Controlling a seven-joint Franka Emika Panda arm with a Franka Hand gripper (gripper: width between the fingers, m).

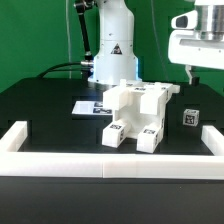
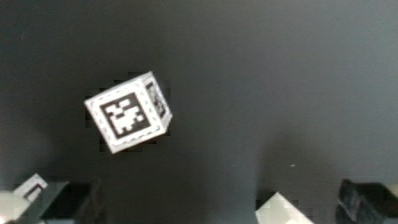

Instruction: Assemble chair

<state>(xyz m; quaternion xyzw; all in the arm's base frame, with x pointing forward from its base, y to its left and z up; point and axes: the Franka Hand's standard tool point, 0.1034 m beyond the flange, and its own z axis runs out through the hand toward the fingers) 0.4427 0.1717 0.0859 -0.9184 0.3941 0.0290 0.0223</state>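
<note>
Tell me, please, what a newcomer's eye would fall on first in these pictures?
The chunky white chair, with black-and-white tags on its parts, stands in the middle of the black table. On the exterior view's right, the open claw hangs over a small tagged piece that lies apart from the chair.

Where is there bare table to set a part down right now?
Widest bare table lies on the exterior view's left, between the side wall and the marker board. A narrow gap separates the chair parts from the small block. Crowded: centre, and under the open hand over that block.
</note>
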